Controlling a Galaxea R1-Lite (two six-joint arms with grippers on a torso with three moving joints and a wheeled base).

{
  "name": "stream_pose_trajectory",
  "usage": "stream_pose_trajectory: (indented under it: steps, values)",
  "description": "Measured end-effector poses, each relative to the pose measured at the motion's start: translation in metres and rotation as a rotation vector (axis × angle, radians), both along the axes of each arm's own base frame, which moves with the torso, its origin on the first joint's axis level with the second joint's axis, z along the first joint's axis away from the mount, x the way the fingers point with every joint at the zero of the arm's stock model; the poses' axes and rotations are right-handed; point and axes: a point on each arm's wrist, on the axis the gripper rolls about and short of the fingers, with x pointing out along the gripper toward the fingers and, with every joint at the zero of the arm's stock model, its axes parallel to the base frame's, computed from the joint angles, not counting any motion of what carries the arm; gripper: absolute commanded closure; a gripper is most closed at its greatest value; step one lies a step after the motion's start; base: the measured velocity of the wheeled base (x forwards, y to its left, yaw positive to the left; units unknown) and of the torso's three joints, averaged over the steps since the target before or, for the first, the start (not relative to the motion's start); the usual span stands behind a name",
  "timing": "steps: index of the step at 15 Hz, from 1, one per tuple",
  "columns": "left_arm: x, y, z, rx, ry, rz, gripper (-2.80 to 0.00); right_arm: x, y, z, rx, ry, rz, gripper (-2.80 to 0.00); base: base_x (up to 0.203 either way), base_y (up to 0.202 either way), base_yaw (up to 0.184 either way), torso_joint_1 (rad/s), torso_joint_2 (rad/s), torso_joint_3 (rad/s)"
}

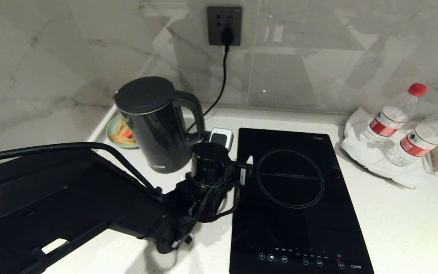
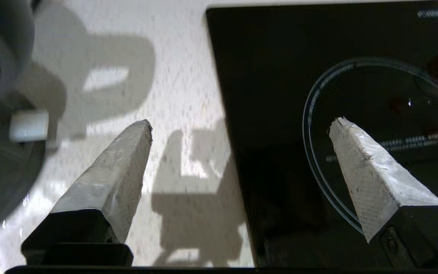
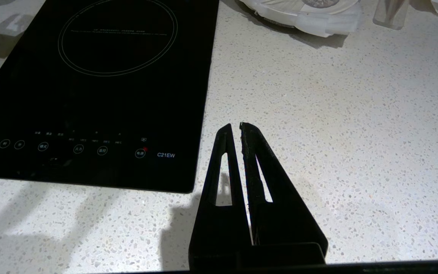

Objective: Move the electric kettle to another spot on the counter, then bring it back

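Just then my left gripper (image 2: 242, 127) hung spread and empty beside the kettle (image 1: 154, 121), which stood near the counter's (image 1: 401, 228) back left corner. Glossy, probably heavy; I judged its loop handle (image 1: 192, 110) safest.

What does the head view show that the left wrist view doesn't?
Head view only: the whole electric kettle standing on the counter, its cord to the wall socket, two water bottles. Left wrist view only: the left tool open and empty, one finger over counter, the other over the hob. Both: the induction hob and speckled counter.
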Motion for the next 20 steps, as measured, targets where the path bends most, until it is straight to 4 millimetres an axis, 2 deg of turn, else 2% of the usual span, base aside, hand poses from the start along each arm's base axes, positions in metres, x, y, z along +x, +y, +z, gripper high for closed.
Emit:
stream_pose_trajectory:
  steps: [6, 13, 20]
  values:
    - [0.023, 0.007, -0.015, 0.078, -0.016, 0.067, -2.8, 0.0, 0.0, 0.0, 0.0, 0.0, 0.0, 0.0, 0.0, 0.0, 0.0, 0.0, 0.0, 0.0]
    - [0.046, 0.021, -0.01, 0.08, -0.047, 0.128, -2.8, 0.0, 0.0, 0.0, 0.0, 0.0, 0.0, 0.0, 0.0, 0.0, 0.0, 0.0, 0.0, 0.0]
    - [0.054, 0.027, -0.02, 0.1, -0.031, 0.149, -2.8, 0.0, 0.0, 0.0, 0.0, 0.0, 0.0, 0.0, 0.0, 0.0, 0.0, 0.0, 0.0, 0.0]
